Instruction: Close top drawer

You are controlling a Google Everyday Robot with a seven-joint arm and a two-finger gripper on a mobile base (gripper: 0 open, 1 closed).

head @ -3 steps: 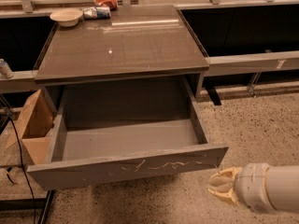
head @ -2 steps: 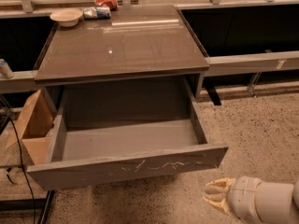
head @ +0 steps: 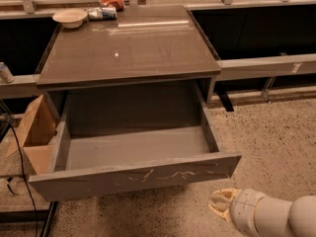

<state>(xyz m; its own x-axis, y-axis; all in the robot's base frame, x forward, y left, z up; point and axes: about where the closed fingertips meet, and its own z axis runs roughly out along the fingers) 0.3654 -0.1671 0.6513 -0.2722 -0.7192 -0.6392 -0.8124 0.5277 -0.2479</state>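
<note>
Our pincer (head: 220, 204) hangs just below the right end of the top drawer (head: 133, 177), apart from its scratched front; we cannot tell whether it is open or closed. We see the drawer pulled well out, with a cardboard box (head: 35, 128) beside its left wall.

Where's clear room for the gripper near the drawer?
Bare floor lies between the gripper, low right, and the top drawer front. The countertop is free except its back-left bowl and packets. A cardboard box crowds the drawer's left.
</note>
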